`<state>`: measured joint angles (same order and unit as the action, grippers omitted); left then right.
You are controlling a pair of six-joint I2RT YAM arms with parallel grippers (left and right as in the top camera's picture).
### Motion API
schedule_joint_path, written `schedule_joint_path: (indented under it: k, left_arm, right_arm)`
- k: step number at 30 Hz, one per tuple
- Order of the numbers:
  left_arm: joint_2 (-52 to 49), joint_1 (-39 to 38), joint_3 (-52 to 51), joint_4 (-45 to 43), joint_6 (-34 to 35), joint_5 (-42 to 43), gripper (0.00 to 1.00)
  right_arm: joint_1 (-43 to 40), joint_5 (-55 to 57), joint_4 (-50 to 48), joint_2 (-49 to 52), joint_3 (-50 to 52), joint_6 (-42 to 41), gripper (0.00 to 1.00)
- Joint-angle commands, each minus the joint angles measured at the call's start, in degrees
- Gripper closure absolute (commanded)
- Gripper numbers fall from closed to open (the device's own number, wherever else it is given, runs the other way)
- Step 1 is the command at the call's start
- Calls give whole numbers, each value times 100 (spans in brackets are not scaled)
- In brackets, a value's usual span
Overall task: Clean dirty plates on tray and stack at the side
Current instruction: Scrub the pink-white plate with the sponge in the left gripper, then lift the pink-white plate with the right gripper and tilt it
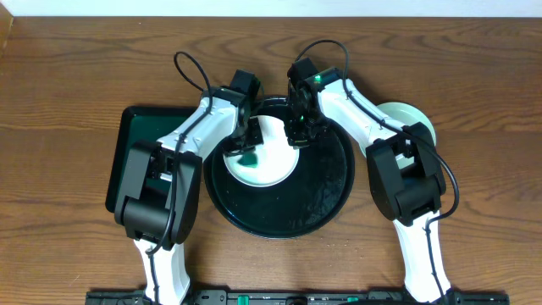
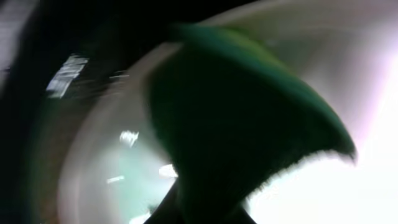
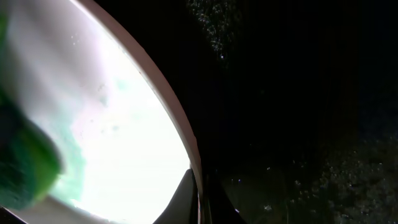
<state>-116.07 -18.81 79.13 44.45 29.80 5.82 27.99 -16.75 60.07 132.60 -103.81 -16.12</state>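
Plate (image 1: 275, 165) on the tray (image 1: 323, 196), right fingers (image 3: 177, 202) pinching its rim, left fingers (image 1: 240, 140) at the plate, grip unreadable behind blurred green sponge (image 2: 236, 124), second plate (image 1: 415, 114) toward the surface's right edge, half hidden.

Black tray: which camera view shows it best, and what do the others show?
Overhead: nearly the whole round tray shows, rim included, with a plate on it. Right wrist shows only a dark patch beside the plate; left wrist is too blurred to tell.

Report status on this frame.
Left gripper shut on green wiper, on plate. Right gripper pinches plate rim. Plate sits on tray. No obstruction seen.
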Motion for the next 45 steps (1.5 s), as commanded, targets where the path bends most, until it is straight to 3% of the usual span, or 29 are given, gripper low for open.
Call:
schedule_joint_path:
  k: [1, 7, 11, 20, 26, 33, 45]
  left_arm:
    - [-221, 131, 50, 396, 225, -1071, 93]
    - [-223, -33, 50, 715, -518, 815, 93]
    - [-223, -195, 50, 597, -514, 1377, 93]
    - [-223, -144, 50, -557, -463, 1316, 92]
    - [-210, 221, 68, -831, -345, 538, 93]
    - [81, 660, 575, -70, -345, -125, 93]
    - [1469, 927, 1266, 1390, -765, -186, 93]
  right_arm:
    - [57, 297, 4, 155, 129, -57, 99]
    - [57, 295, -7, 155, 129, -57, 99]
    - [57, 295, 0, 155, 129, -57, 99]
    - [57, 295, 11, 155, 129, -57, 99]
    - [57, 295, 13, 155, 129, -57, 99]
    - [55, 295, 0, 155, 129, -57, 99]
    - [63, 284, -15, 9, 98, 166, 99]
